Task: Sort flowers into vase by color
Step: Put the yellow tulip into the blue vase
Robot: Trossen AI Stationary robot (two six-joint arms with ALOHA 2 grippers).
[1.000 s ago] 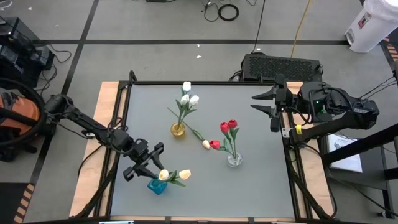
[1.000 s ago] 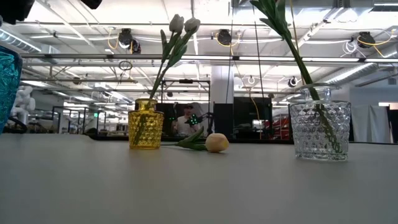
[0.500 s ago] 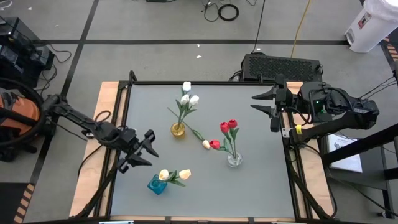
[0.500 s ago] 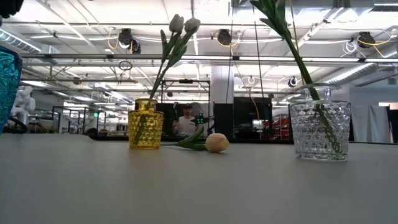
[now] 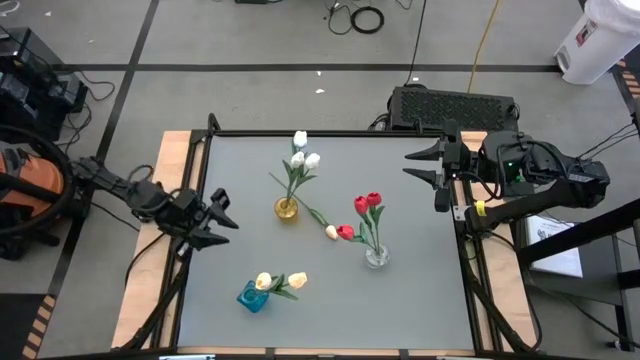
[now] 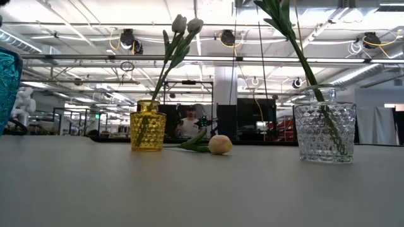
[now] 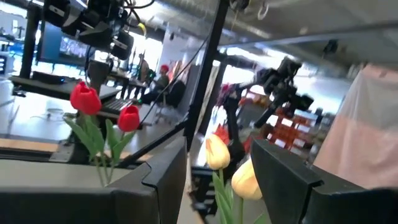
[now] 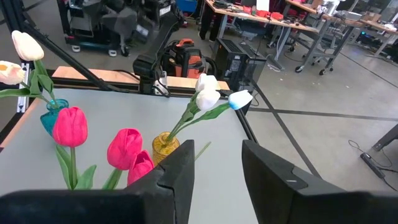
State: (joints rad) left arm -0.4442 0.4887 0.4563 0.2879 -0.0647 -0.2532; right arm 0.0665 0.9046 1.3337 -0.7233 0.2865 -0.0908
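Note:
Three vases stand on the grey table. The yellow vase (image 5: pixel 287 209) holds white tulips (image 5: pixel 303 155). The clear vase (image 5: pixel 376 256) holds red tulips (image 5: pixel 367 203). The blue vase (image 5: pixel 252 297) holds two pale yellow tulips (image 5: pixel 280 283). One loose yellow tulip (image 5: pixel 331 232) lies flat on the table between the yellow and clear vases, also in the low view (image 6: pixel 219 144). My left gripper (image 5: pixel 215 215) hovers open by the table's left edge, apart from the blue vase, pointing across the table. My right gripper (image 5: pixel 430 170) waits open at the far right edge.
A black frame (image 5: pixel 330 133) rims the table, with wooden strips (image 5: pixel 170 200) outside it. A black box (image 5: pixel 455 105) sits beyond the far edge. Bare table surface lies at the near right and far left. In the low view a person (image 6: pixel 189 123) sits far behind the table.
My left gripper has drawn back from beside the blue vase, rising and moving toward the table's left and far edges, and has tipped upward. The yellow tulips stay in the blue vase. My right arm has kept still.

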